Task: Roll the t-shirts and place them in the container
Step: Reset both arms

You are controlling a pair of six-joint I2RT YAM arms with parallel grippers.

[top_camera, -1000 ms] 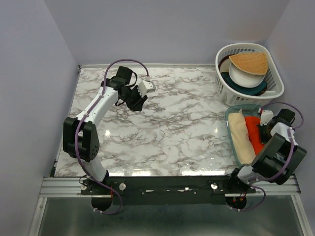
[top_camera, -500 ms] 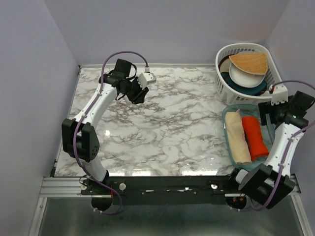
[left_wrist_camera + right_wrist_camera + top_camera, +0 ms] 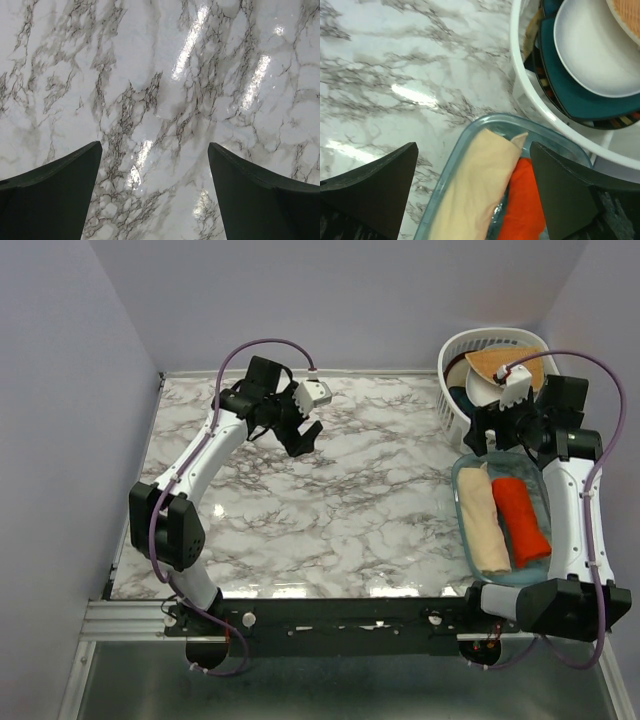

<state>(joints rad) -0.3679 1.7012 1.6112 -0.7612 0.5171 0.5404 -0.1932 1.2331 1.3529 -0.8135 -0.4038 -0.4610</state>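
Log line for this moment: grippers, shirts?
left gripper open over marble table | right gripper open, empty, above clear bin far end | orange-red t-shirt rolled in bin beside cream roll

Bright, even, diffuse light fell from overhead on the marble tabletop (image 3: 330, 510). In the top view a pale band of glare lay along the tabletop's near edge, with a smaller bright patch toward its right side. Shadows on it beneath the arms were faint and soft-edged. That view was sharp, and the tabletop's edges drew straight. In the left wrist view, streaks of white glare washed out parts of the tabletop's veining, and the fingers (image 3: 50, 200) of the left gripper (image 3: 154, 146) showed as dark, featureless wedges. In the right wrist view, the fingers (image 3: 370, 190) of the right gripper (image 3: 474, 145) were likewise dark and slightly soft, while the tabletop was in focus.
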